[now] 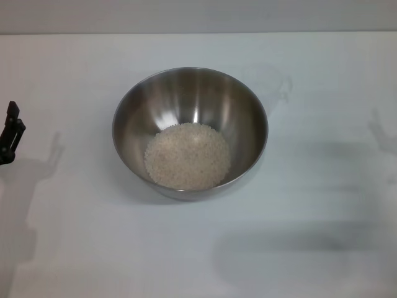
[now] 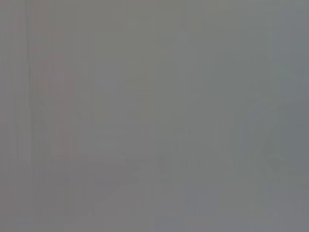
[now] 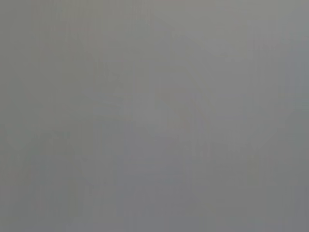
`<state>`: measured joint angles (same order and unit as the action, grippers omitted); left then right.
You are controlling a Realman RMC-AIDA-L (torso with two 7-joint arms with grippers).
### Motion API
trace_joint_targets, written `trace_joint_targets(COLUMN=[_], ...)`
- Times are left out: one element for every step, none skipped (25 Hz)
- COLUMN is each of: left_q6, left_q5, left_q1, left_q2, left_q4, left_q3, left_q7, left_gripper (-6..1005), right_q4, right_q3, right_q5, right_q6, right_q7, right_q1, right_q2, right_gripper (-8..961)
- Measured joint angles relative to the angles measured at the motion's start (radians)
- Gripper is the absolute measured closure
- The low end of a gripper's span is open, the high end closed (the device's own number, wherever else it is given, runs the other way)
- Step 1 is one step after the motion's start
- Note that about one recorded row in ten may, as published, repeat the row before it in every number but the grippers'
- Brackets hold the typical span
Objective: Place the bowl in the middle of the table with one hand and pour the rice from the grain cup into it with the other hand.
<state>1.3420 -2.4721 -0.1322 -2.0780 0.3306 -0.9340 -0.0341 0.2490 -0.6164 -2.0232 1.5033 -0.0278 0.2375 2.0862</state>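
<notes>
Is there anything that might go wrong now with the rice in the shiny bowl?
Two small worries. The clear grain cup stands just behind the bowl, faint against the white table, so an arm might knock it over. The left gripper waits at the table's left edge; if it swung in carelessly it might bump the bowl and shake the rice. The right gripper is out of sight, so I cannot tell how near it is.

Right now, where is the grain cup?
In the head view, the grain cup stands on the table just behind the bowl's far right rim.
</notes>
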Motion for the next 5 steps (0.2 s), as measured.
trace_joint_targets(left_q6=[0.0,0.0,0.0,0.0,0.0], left_q5=[0.0,0.0,0.0,0.0,0.001], left_q1=[0.0,0.0,0.001,0.001,0.004], left_q2=[0.0,0.0,0.001,0.001,0.0], left_q4=[-0.003,-0.003,-0.007,-0.007,-0.008], left_q3=[0.0,0.0,-0.001,-0.001,-0.002], left_q7=[0.0,0.0,-0.003,-0.003,-0.005], left_gripper=[186,186,186,186,186], right_q4=[0.0,0.0,0.0,0.0,-0.001], right_q3=[0.0,0.003,0.005,0.005,0.009], right_q5=[0.0,0.0,0.0,0.0,0.0], right_q6=[0.0,0.003,0.007,0.007,0.015], right_q7=[0.0,0.004,0.007,0.007,0.01], right_q1=[0.0,-0.001,-0.002,-0.002,-0.007], right_q2=[0.0,0.0,0.0,0.0,0.0], right_gripper=[111,111,111,111,111])
